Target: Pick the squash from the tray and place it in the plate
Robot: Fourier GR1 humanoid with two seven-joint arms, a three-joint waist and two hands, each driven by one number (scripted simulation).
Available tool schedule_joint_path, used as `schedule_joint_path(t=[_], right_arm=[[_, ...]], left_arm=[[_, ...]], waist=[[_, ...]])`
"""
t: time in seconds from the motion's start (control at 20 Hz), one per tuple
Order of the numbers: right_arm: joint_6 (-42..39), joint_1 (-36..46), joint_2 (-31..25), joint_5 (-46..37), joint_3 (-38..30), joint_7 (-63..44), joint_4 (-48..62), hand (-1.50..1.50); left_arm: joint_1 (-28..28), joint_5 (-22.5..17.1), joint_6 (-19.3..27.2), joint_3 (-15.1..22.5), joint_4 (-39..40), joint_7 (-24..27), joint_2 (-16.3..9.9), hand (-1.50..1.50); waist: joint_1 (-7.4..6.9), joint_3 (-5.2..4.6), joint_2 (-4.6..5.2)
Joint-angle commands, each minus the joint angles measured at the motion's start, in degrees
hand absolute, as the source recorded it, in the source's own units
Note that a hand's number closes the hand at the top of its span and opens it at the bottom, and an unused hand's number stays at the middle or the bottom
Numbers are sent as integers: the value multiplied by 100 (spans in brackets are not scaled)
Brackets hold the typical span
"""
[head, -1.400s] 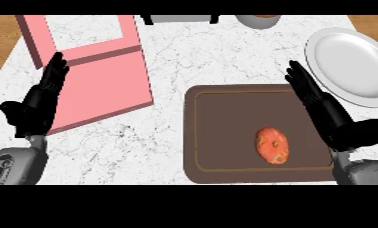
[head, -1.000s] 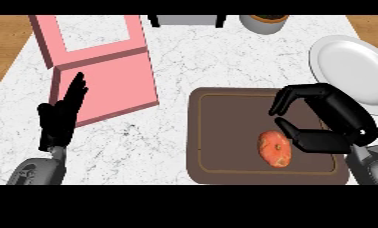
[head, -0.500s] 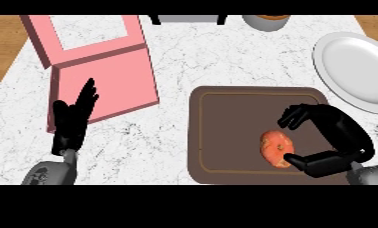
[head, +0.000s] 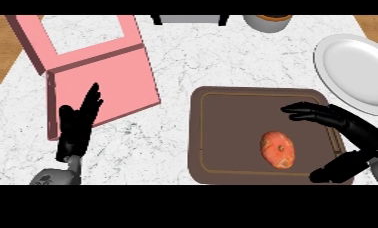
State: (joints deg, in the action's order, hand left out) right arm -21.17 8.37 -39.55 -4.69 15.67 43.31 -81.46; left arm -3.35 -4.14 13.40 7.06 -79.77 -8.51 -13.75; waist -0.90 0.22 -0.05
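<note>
An orange squash (head: 278,149) lies on the dark brown tray (head: 225,127) at the lower right. My right hand (head: 345,131) hovers just right of the squash, fingers spread above it and thumb below, curved round it with a gap on every side. The white plate (head: 353,67) sits at the right edge, beyond the tray. My left hand (head: 78,123) rests open at the lower left, fingers pointing up over the pink box's edge.
An open pink box (head: 96,69) lies at the left on the marble counter (head: 199,57). A grey object (head: 190,19) and a brown-topped pot (head: 269,22) stand along the far edge.
My right hand has come down from beside the plate to the squash and opened its fingers around it. The view has shifted slightly; the left hand moved right and toward the near edge.
</note>
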Motion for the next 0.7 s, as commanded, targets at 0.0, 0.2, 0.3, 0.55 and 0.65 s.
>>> schedule_joint_path(t=[0.0, 0.2, 0.3, 0.55, 0.65], right_arm=[[149, 441, -336, -860, 77, 198, 46, -150], [81, 615, -376, -1426, 348, -207, -160, -150], [-231, 820, -598, -1565, 473, -862, -515, -150], [-793, 910, -574, -2127, 938, -1371, -755, -150], [-905, 1018, -420, -2393, 1009, -1260, -463, -150]], left_arm=[[75, 209, 115, 229, -213, -163, 115, 0], [124, -60, -139, -86, -88, -97, -3, 0], [20, -44, -83, -68, -441, -579, -94, 0], [34, 170, 113, 28, -142, -162, 239, 0], [253, 270, 101, 100, -332, -133, 232, 0]], waist=[[15, -18, 2], [42, -24, 6], [37, -26, -11], [63, -28, 9], [42, -24, 9]])
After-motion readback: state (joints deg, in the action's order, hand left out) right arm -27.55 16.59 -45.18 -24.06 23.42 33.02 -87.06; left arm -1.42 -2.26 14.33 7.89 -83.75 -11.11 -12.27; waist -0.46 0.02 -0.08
